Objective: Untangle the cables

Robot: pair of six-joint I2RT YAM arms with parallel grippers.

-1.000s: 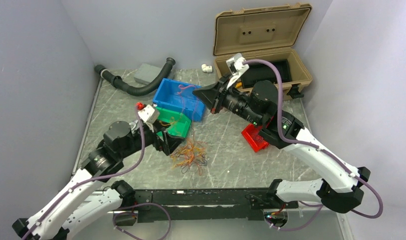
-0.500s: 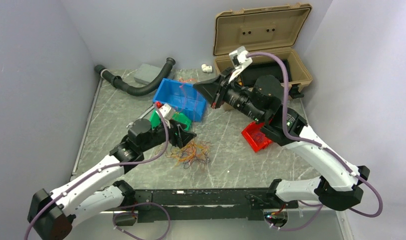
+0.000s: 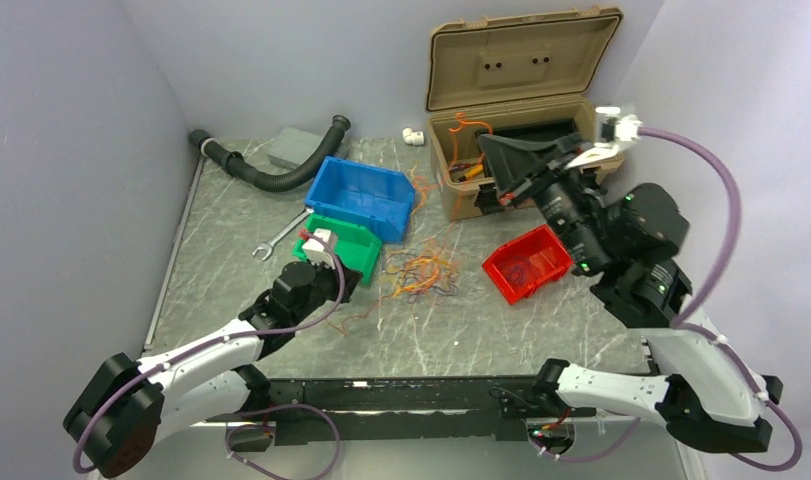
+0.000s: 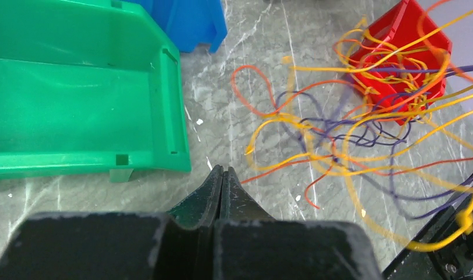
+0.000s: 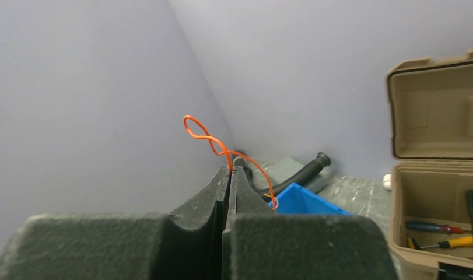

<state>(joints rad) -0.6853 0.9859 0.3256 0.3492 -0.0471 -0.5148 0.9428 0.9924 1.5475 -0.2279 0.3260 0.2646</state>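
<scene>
The cables (image 3: 426, 270) lie in a loose orange, yellow, red and purple tangle on the table between the green bin (image 3: 346, 250) and the red bin (image 3: 526, 262). In the left wrist view the cables (image 4: 362, 116) spread to the right. My left gripper (image 4: 223, 169) is shut low over the table by the green bin's corner, and a red strand ends beside its right finger. My right gripper (image 5: 230, 169) is shut on one orange cable (image 5: 202, 131), raised over the tan case (image 3: 521, 60). The strand loops above its tips.
A blue bin (image 3: 366, 195) stands behind the green one. A black hose (image 3: 271, 175), a grey block (image 3: 294, 148) and a white fitting (image 3: 413, 135) sit at the back. A wrench (image 3: 276, 237) lies left of the green bin. Tools lie inside the case.
My left gripper has shut and dropped toward the table. My right arm has swung right over the case with the orange cable, and the tangle has slid toward the red bin.
</scene>
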